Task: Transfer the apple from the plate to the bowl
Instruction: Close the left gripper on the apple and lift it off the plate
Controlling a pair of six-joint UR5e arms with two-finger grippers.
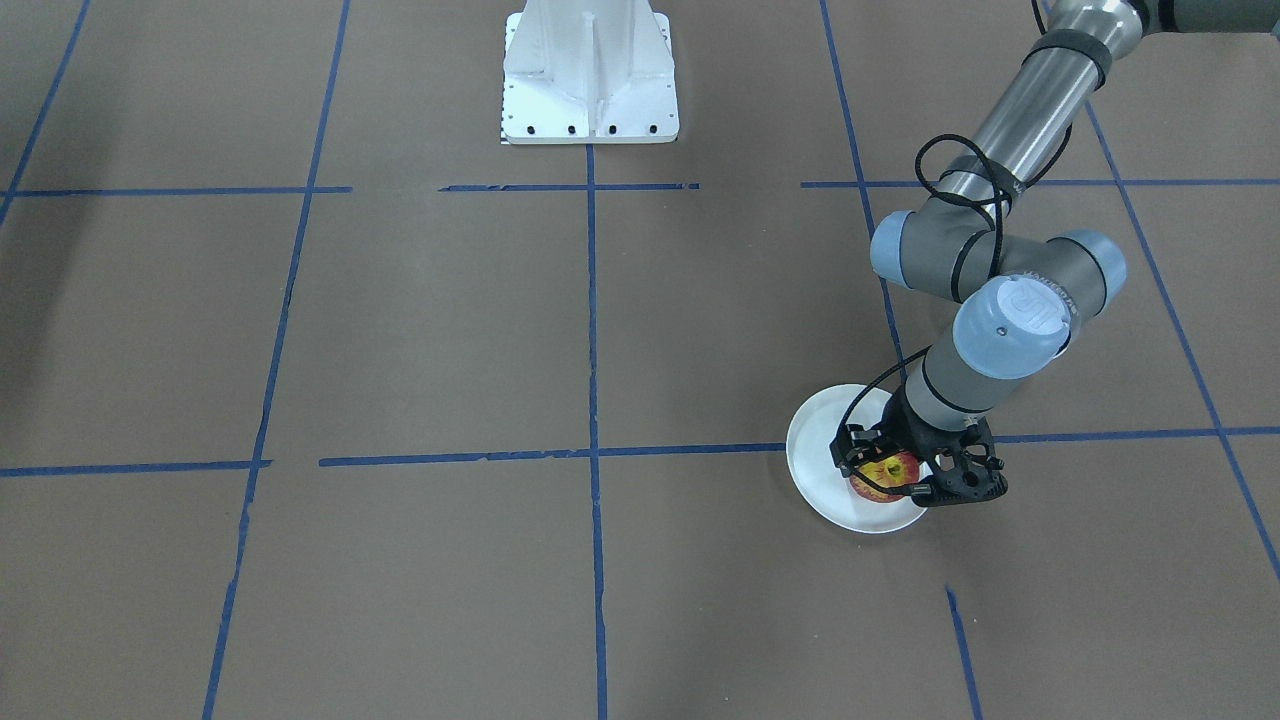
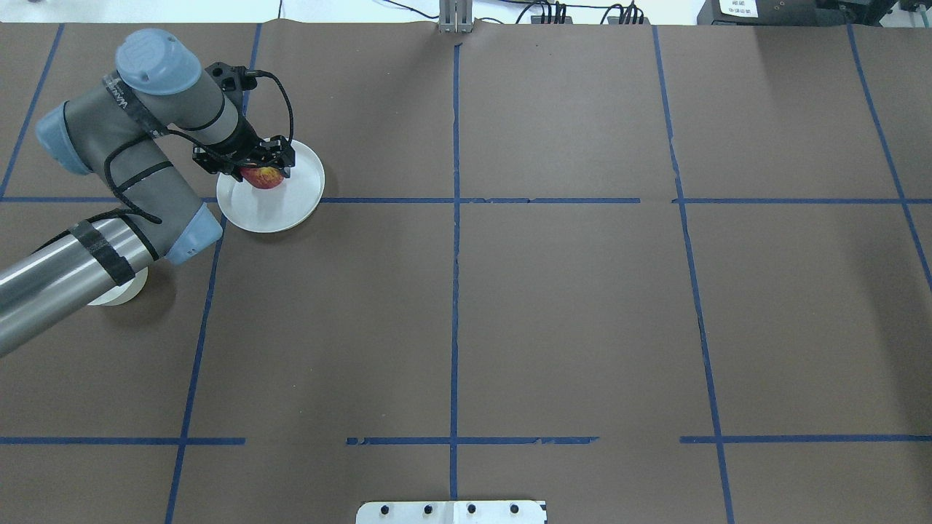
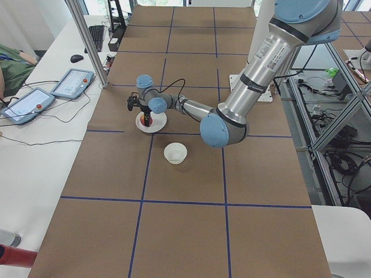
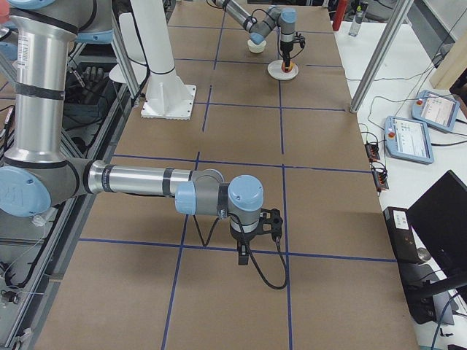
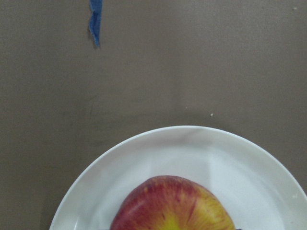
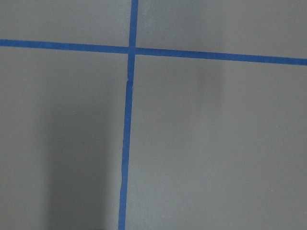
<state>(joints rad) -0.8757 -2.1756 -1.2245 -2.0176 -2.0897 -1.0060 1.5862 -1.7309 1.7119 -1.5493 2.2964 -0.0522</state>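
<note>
The red and yellow apple lies on the white plate at the table's far left in the overhead view. My left gripper reaches down over it with a finger against each side, just starting to close on the apple. The apple fills the lower edge of the left wrist view, with the plate under it. The cream bowl stands nearer the robot than the plate and is mostly hidden under my left arm in the overhead view. My right gripper hangs over bare table far away. It is open.
Brown paper with blue tape lines covers the table. The white robot base stands at mid table on the robot's side. Tablets and cables lie on a side bench beyond the far edge.
</note>
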